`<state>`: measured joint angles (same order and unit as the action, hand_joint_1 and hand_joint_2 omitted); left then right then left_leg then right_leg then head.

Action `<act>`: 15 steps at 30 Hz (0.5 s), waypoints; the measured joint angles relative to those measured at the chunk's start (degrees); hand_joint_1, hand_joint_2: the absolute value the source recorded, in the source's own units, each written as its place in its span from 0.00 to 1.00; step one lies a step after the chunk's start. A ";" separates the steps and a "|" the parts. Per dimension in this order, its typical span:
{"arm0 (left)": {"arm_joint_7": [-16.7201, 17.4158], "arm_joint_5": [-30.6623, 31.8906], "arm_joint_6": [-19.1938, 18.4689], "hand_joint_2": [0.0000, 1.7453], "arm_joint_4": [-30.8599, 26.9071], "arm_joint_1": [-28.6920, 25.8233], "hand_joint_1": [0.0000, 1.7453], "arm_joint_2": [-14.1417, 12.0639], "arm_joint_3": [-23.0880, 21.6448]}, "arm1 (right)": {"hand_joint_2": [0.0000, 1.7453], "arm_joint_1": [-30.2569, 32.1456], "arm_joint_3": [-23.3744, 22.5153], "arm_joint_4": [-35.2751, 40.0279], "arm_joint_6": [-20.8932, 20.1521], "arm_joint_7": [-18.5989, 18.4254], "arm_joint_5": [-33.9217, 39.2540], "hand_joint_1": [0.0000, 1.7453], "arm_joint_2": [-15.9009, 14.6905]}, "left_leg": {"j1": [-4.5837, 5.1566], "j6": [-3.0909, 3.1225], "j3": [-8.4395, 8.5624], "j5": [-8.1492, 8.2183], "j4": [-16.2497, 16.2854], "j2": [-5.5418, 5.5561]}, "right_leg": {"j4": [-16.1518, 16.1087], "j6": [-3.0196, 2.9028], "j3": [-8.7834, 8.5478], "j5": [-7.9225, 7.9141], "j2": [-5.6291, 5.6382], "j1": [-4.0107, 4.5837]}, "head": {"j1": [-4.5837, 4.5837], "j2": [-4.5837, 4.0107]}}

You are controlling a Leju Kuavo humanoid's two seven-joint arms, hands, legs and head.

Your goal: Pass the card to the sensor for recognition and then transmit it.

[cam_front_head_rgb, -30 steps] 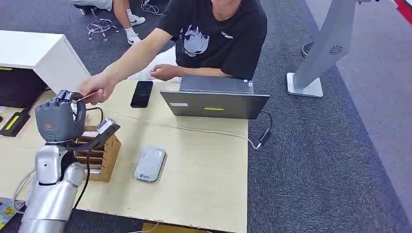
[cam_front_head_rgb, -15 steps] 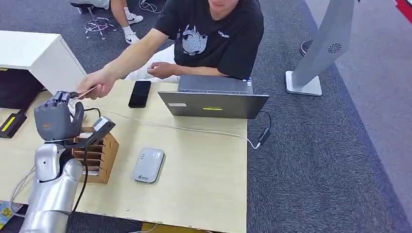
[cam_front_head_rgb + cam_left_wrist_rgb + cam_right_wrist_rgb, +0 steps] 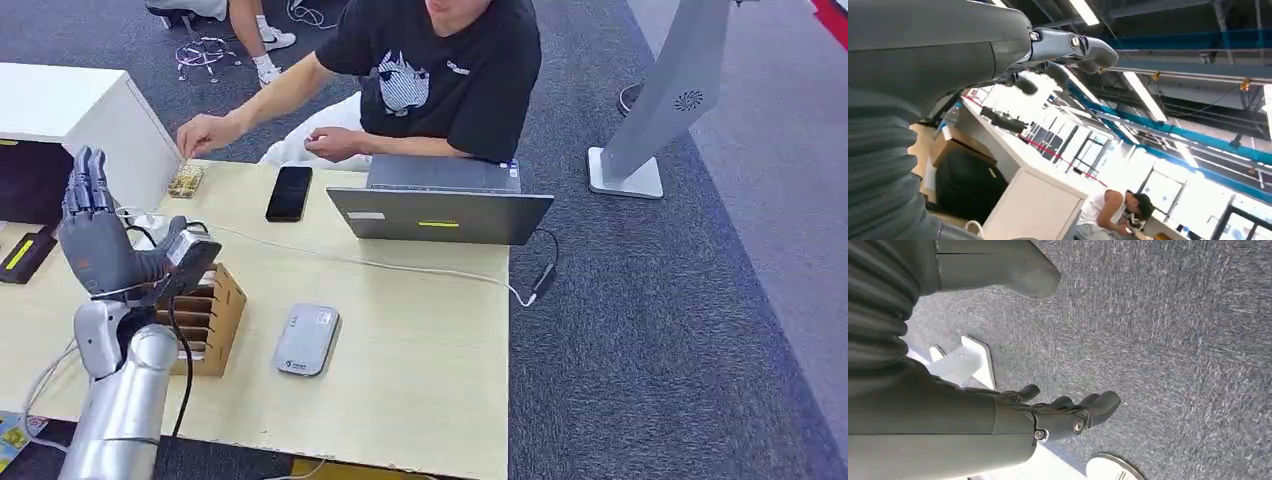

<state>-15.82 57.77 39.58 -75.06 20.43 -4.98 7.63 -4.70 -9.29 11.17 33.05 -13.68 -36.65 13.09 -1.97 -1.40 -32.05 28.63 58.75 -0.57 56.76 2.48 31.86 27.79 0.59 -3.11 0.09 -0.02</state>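
Head view, left hand [image 3: 95, 240]: raised over the table's [image 3: 420, 340] left end, fingers straight and apart, empty.
Head view, card [image 3: 186, 181]: flat on the table's far left edge — the person's hand [image 3: 205, 133] touches it.
Head view, sensor [image 3: 308, 338]: grey, beside the wooden box [image 3: 213, 318].
Left wrist view, fingers [image 3: 1068, 47]: extended, holding nothing.
Right wrist view, right hand [image 3: 1058, 415]: above carpet — fingers extended, empty.

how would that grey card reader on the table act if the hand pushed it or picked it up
The card reader lies flat and low on the table, so it would probably slide, not tip or roll. Its rounded, smooth-looking casing may be slippery for the open left hand. It looks rigid and likely light.
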 joint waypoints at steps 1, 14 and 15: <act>0.07 0.72 0.00 1.00 -1.33 -0.48 0.00 0.04 -0.66 | 1.00 0.02 -0.09 0.00 0.00 0.04 0.00 0.00 0.00 | 0.00 0.00 -0.01 0.00 0.00 0.02 | 0.00 0.00 0.00 0.00 -0.01 0.00 | -0.02 0.00; 1.22 -15.43 -21.57 1.00 -18.82 -6.97 0.00 -2.45 -13.25 | 1.00 0.61 -1.66 -0.02 -0.02 1.95 1.18 0.00 0.02 | 0.00 0.02 -0.03 0.02 0.00 0.04 | -0.02 0.00 -0.01 0.01 -0.04 0.00 | 0.02 0.00; 0.55 -17.68 -25.86 1.00 -19.64 -7.58 0.00 -3.10 -14.48 | 1.00 0.74 -1.92 -0.02 -0.04 2.36 1.20 0.00 0.02 | 0.00 0.02 -0.02 0.02 0.00 0.04 | -0.01 0.00 -0.01 0.01 -0.05 0.00 | -0.02 0.00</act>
<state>-15.28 40.09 13.72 -94.70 12.84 -8.08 -6.86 -3.97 -11.21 11.15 33.01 -11.32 -35.45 13.11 -1.97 -1.38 -32.08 28.65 58.75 -0.52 56.75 2.47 31.85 27.80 0.54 -3.11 0.06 -0.02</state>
